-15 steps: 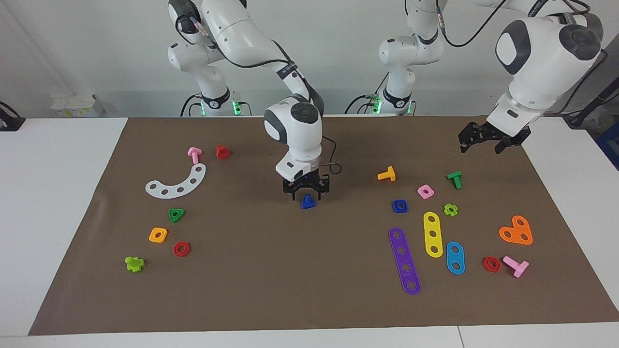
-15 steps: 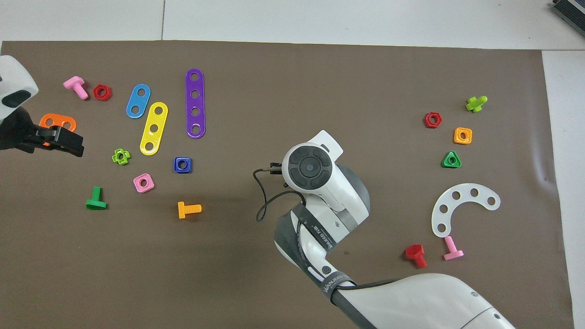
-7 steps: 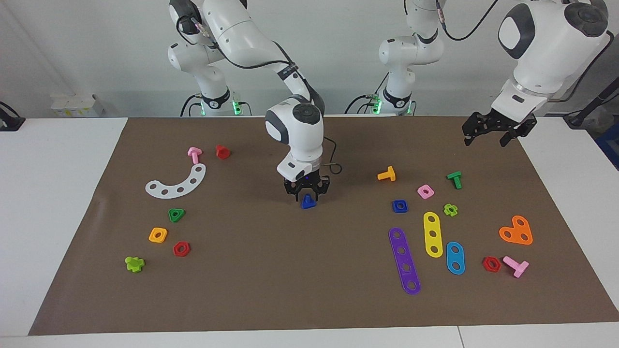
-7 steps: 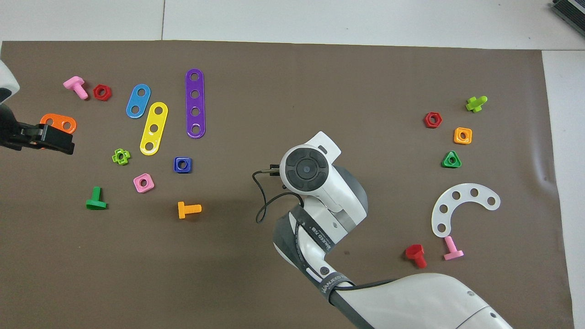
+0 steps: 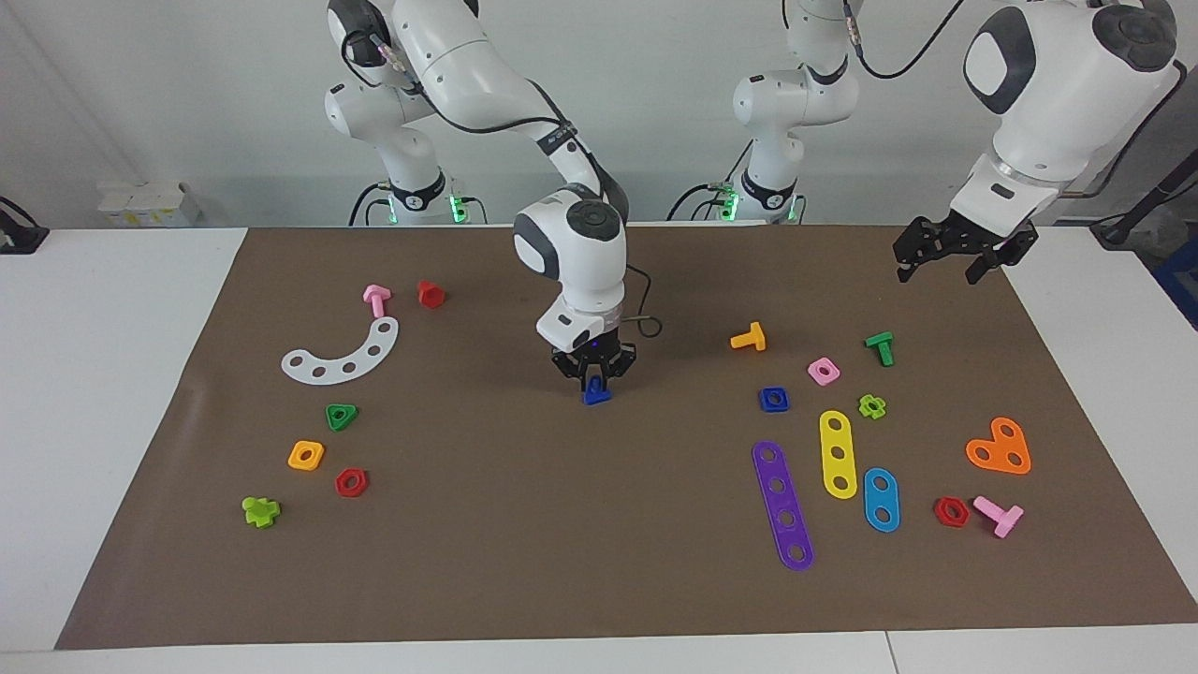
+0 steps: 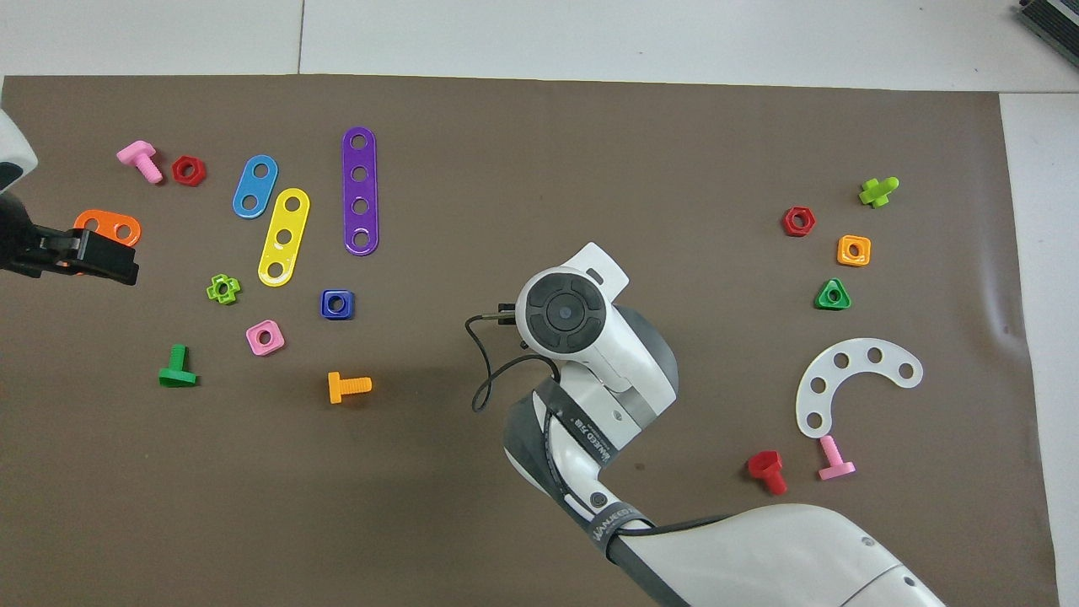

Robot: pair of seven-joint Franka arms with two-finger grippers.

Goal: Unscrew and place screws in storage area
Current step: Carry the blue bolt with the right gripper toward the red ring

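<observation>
**K:** Mid-worktop (image 5: 524,562), right gripper (image 5: 593,376) is down on the dark-blue bolt (image 5: 596,396), fingers drawn in against its upper part. Bolt's base sits on the brown mat.

**R:** Overhead confirm?

**K:** No. Right arm's wrist covers both the bolt and the gripper there (facing view is the only read).

**R:** Left side?

**K:** Left gripper (image 5: 964,259) hangs in the air over the mat's corner at the left arm's end, fingers spread, nothing between them. Overhead puts it (image 6: 88,257) above the orange heart plate (image 6: 107,228).

**R:** What's around the bolt?

**K:** Nothing touching. Blue square nut (image 5: 773,399) and orange bolt (image 5: 749,338) lie well apart from it, toward the left arm's end. Pink square nut (image 5: 824,371), green bolt (image 5: 880,347), lime nut (image 5: 872,405) and the purple (image 5: 782,505), yellow (image 5: 838,454) and blue (image 5: 881,499) strips are in the same cluster.

**R:** Other end?

**K:** White curved strip (image 5: 343,354), with a pink bolt (image 5: 376,300) and red bolt (image 5: 430,294) nearer the robots than it. Green triangle nut (image 5: 342,416), orange nut (image 5: 306,455), red hex nut (image 5: 351,482) farther out.
</observation>
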